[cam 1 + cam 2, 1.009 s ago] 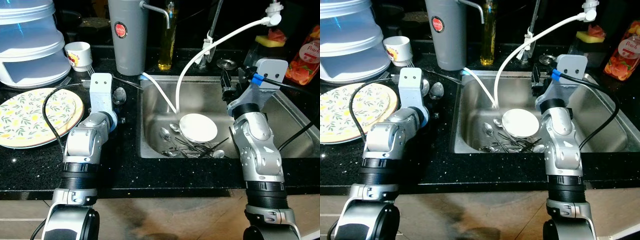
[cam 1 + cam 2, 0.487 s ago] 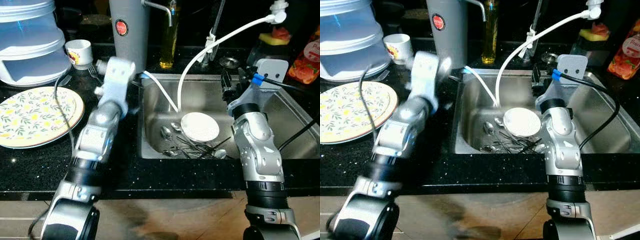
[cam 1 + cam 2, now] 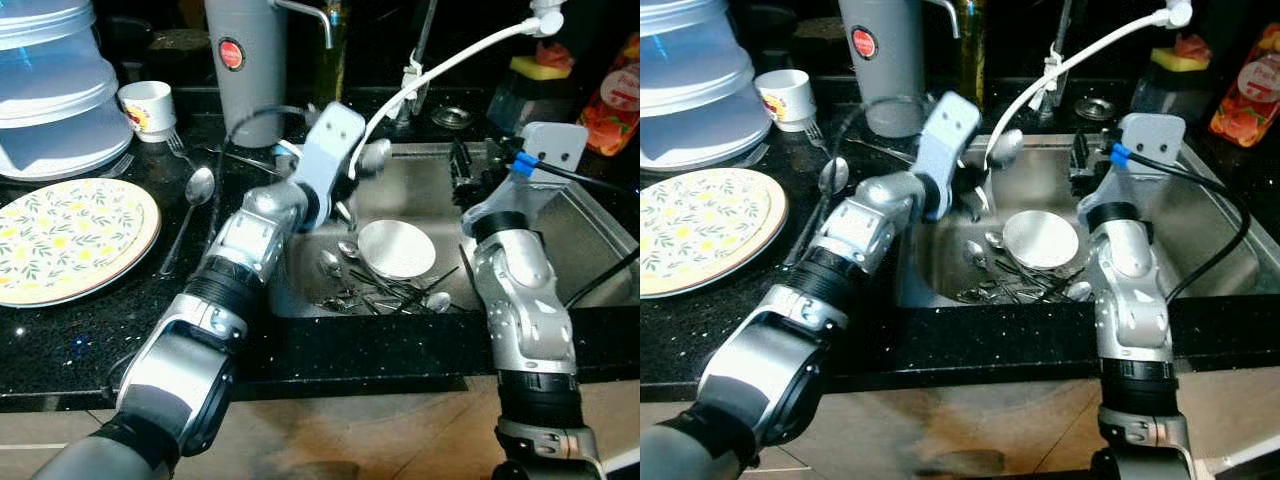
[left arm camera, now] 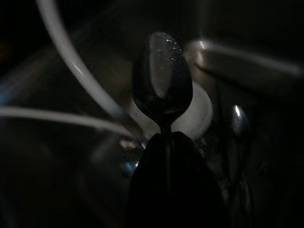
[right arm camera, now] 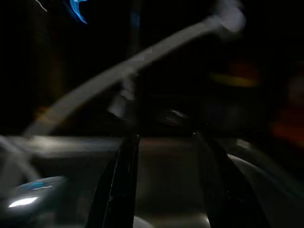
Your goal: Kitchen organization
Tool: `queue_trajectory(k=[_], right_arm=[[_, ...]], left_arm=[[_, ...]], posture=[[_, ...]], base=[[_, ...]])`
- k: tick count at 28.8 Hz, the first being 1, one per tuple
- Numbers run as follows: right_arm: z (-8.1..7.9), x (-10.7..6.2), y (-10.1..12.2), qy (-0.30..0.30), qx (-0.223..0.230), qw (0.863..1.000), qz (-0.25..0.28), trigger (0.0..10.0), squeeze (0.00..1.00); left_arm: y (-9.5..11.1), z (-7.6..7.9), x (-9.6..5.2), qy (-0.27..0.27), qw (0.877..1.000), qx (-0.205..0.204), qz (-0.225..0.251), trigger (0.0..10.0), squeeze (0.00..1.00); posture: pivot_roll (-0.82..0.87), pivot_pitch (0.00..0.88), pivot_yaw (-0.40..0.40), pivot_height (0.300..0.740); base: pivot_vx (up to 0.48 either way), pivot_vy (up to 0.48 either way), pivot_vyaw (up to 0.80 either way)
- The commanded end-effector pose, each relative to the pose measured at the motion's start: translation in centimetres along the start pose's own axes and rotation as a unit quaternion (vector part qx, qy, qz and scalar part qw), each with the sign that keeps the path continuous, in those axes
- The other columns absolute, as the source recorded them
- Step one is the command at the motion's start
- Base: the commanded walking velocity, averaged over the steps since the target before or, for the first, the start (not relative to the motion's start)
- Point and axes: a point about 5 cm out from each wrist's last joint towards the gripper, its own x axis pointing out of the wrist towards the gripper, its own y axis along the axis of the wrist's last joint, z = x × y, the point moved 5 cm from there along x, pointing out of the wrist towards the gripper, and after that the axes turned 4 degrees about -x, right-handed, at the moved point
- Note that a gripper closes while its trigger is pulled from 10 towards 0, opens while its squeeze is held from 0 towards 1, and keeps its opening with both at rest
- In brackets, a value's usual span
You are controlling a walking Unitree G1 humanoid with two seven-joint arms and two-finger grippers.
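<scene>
Since the earlier frames the left arm has swung from the counter over to the sink (image 3: pixel 590 215), carrying a spoon (image 3: pixel 1004 147); a second spoon (image 3: pixel 196 187) now lies uncovered on the black counter, right of the patterned plate (image 3: pixel 60 240); the left gripper (image 4: pixel 167 142), at centre frame, is clamped on the spoon's handle, bowl above the small white plate (image 3: pixel 396 248) and cutlery; the right gripper (image 5: pixel 164 142), right of centre, hangs with fingers apart at the sink's far rim.

Yellow-flowered plate (image 3: pixel 70 240), white dish (image 3: pixel 396 248), steel sink (image 3: pixel 580 235)
</scene>
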Motion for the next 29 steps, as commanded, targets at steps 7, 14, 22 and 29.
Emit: queue_trajectory(k=[7,14,22,29], right_arm=[[1.5,0.1,-0.5,-0.023,0.008,1.0,-0.01,10.0,0.0],[-0.1,0.3,2.5,0.021,0.019,0.998,0.049,10.0,0.0],[-5.7,-1.6,3.0,0.214,0.034,0.975,0.06,10.0,0.0],[-8.0,-2.8,3.2,0.281,0.072,0.955,0.06,10.0,0.0]], left_arm=[[2.2,-0.3,-0.9,-0.043,0.996,-0.031,0.073,10.0,1.0],[5.0,-3.7,-4.2,-0.047,0.99,-0.046,0.123,10.0,0.0],[0.1,-11.0,-10.1,0.143,0.989,-0.034,0.001,10.0,0.0],[-2.6,-7.6,-11.4,0.168,0.978,-0.123,0.024,10.0,0.0]], posture=[[0.04,0.085,0.025,0.74],[0.06,0.081,0.007,0.74],[0.09,0.078,0.008,0.74],[0.11,0.078,-0.011,0.74]], base=[[0.0,0.0,0.0],[0.0,0.0,0.0],[0.0,0.0,0.0],[0.0,0.0,0.0]])
